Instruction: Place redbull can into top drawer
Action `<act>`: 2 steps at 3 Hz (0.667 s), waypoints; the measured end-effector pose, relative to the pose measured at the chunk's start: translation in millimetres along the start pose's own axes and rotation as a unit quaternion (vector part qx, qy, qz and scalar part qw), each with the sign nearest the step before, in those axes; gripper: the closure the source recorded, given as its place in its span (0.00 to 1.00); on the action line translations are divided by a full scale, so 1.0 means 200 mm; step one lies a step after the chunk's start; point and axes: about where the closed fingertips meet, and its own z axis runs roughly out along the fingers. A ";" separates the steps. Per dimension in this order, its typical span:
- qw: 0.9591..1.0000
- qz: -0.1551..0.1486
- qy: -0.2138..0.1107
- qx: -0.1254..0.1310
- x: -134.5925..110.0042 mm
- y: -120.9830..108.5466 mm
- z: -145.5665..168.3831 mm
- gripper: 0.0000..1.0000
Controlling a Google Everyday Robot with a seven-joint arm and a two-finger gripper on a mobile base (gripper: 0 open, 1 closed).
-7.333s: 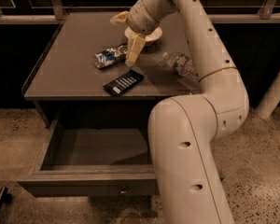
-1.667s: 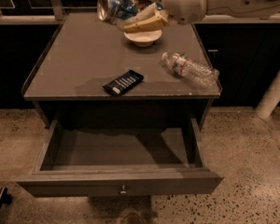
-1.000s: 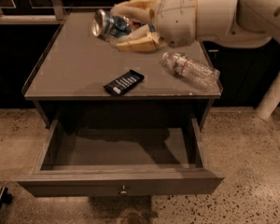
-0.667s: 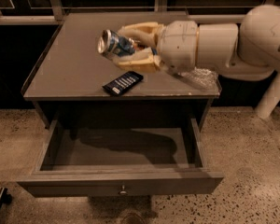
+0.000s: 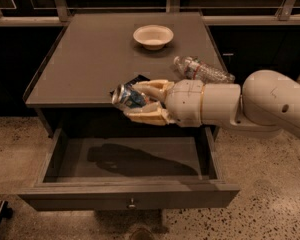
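Table [image 5: 90,59]: your landmark, a dark flat top with a thin raised rim.
Bowl [image 5: 153,36]: you'll find it upright at the back of the table, near the middle, pale and round.
Bottle [image 5: 202,70]: clear plastic, lying on its side at the table's right edge, in front of the bowl.
Packet [image 5: 138,78]: dark and flat near the table's front edge; you see only a corner.
Floor [image 5: 270,154]: speckled stone around the table.
Gripper [image 5: 140,102]: just off the table's front edge, clasping the can [image 5: 126,98].

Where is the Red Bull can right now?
Centre of the camera view: the gripper holds the can by the table edge, above the open drawer.
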 end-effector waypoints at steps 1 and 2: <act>0.999 0.033 0.024 0.001 0.13 0.08 0.00 1.00; 0.999 0.035 0.026 -0.001 0.14 0.10 0.01 1.00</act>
